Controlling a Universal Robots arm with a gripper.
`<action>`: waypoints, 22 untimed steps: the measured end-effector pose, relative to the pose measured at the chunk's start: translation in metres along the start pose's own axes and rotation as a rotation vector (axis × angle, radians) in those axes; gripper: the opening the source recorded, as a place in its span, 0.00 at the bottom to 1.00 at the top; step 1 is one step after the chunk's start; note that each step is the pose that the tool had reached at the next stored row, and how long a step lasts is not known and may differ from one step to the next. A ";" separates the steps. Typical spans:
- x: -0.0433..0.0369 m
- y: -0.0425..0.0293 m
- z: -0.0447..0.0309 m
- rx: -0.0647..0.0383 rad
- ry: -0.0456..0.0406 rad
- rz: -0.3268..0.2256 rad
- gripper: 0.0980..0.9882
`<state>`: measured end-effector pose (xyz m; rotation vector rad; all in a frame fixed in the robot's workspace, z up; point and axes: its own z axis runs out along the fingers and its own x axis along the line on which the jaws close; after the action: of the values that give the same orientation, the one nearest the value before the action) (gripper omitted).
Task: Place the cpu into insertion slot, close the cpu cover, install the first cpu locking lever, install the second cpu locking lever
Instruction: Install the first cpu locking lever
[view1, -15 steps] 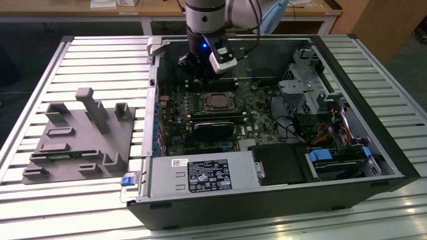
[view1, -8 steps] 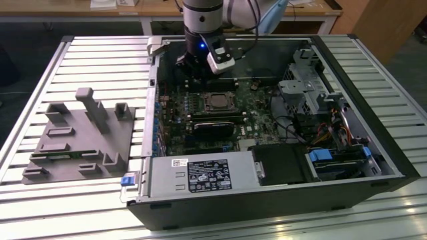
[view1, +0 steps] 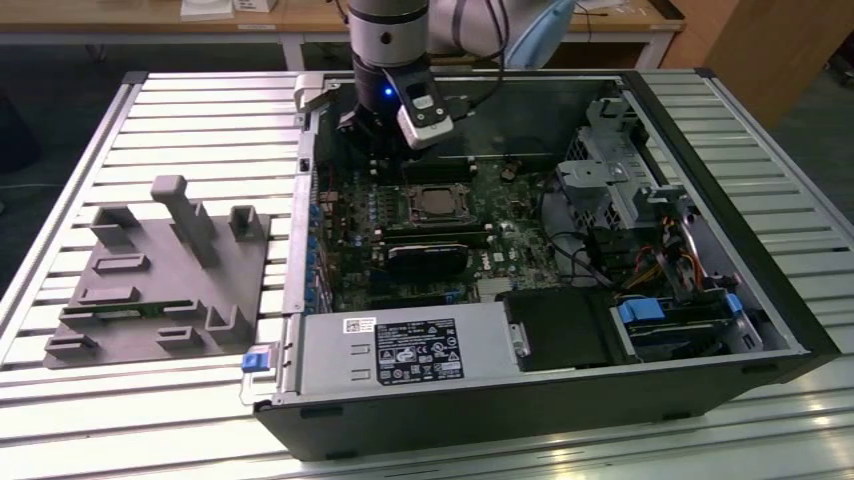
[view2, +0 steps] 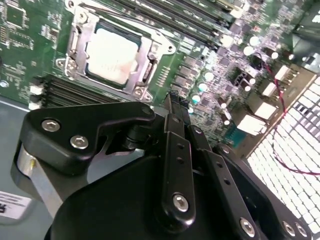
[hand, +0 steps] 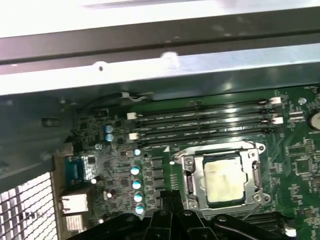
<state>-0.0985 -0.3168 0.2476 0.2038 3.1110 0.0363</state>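
The small flat square cpu (view2: 112, 52) with its dull silver-grey metal top lay seated in the insertion slot (view2: 75, 42), the square silver-rimmed socket set into the green circuit board (view2: 30, 60), so the first step looked done. The cpu cover (view2: 145, 50), a thin silver metal frame with a large square window, appeared to lie flat around the chip in both wrist views, which suggested it was already closed. Whether the two locking levers were hooked down could not be told, so those steps had to be counted as open. The black two-fingered hand (view2: 173, 102) carried nothing. Its fingers were drawn together to a narrow point with no gap visible between them. That point sat near one corner of the slot, apart from the frame and, as far as could be judged, clear of the board. In the exterior view the arm stood nearly upright over the far part of the open black computer case (view1: 534, 410), which lay on the slatted metal bench (view1: 200, 120). The wrist pointed down into the case, and the hand sat just beyond the slot, toward the exterior view's left. A grey moulded fixture (view1: 160, 270) rested on the bench, well apart from the case.
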 end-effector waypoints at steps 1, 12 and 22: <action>0.0013 -0.0002 -0.0001 -0.001 0.0003 0.000 0.01; 0.0071 -0.0012 -0.0002 -0.162 0.0215 0.004 0.01; 0.0026 -0.0007 -0.0001 -0.204 0.0272 0.005 0.01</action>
<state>-0.1012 -0.3171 0.2476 0.2074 3.1045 0.3576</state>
